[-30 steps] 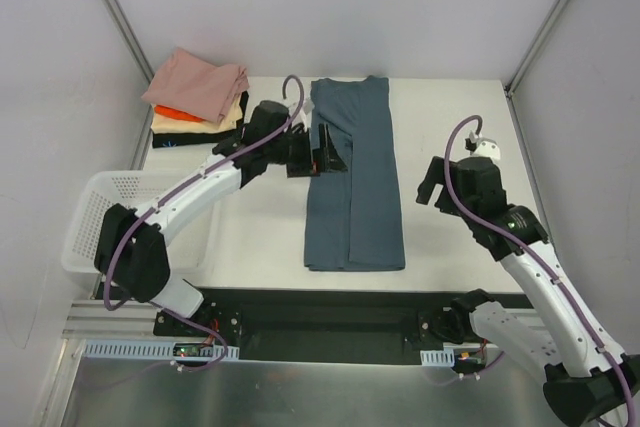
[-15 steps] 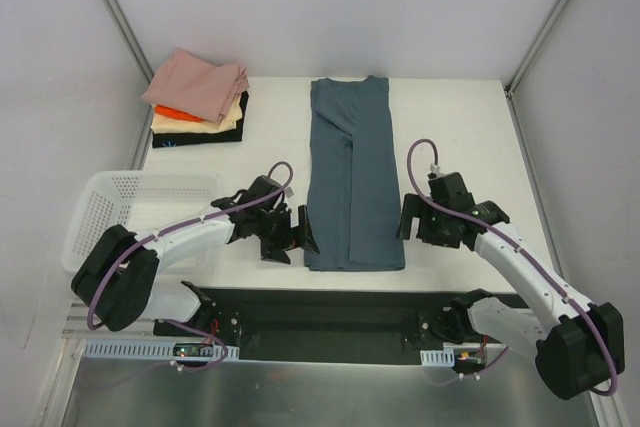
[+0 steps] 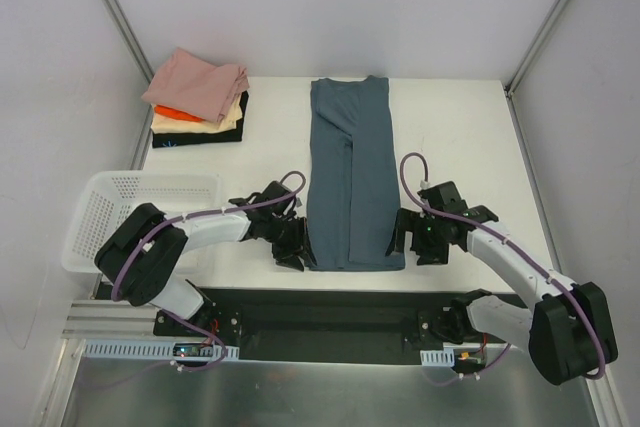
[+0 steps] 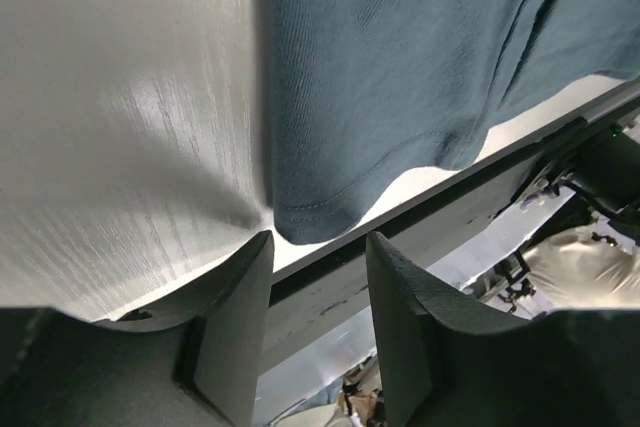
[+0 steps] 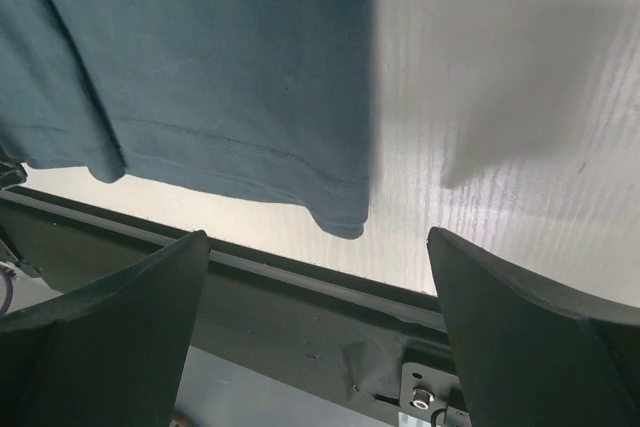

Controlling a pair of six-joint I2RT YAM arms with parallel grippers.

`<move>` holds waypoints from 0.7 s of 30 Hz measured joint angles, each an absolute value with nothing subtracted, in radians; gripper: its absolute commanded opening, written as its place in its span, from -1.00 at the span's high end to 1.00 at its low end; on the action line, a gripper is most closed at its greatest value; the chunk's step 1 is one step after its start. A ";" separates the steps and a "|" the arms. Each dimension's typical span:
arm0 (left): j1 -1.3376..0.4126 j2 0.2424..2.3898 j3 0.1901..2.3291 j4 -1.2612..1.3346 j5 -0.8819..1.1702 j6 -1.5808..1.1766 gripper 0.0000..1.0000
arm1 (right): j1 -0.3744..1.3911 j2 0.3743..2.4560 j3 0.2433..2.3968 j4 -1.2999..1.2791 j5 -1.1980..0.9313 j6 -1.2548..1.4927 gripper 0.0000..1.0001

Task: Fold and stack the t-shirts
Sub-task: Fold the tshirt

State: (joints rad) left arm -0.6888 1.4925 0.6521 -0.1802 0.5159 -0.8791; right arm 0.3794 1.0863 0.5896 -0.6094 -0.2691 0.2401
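Slate-blue short-sleeved cloth t-shirt (image 3: 350, 187) is the piece in work; we log the white table (image 3: 450, 127) from the left across.

Near-left edge: white plastic lattice basket (image 3: 100, 197), apart from the work.

Far-left corner: stack of folded tees (image 3: 200, 107), dusty pink on top, with orange, cream and black beneath. We judge it is parked there, well apart from the blue shirt, to leave the middle of the table for folding.

Left gripper (image 4: 318, 242): down low at the table, right by the shirt's near-left hem corner. Its fingers stand a narrow gap apart. The corner lies just at the mouth of that gap, and we see nothing pinched.

Centre: the blue shirt lies flat as a long strip, sides folded in lengthwise, collar end far and hem along the near edge of the table.

Right gripper (image 5: 318, 247): also low, facing the near-right hem corner, fingers spread wide and holding nothing. The corner sits just ahead of the opening.

Our reading is that one gripper sits at each hem corner so the hem can rise evenly and travel toward the collar. A pull from one side alone would likely skew the strip. The crosswise fold is not yet made, and placing the shirt on the stack comes after it.
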 measured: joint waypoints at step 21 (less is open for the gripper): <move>-0.688 1.623 0.706 -0.140 0.560 -0.880 1.00 | 0.361 1.222 0.554 -0.520 -0.334 0.242 -0.03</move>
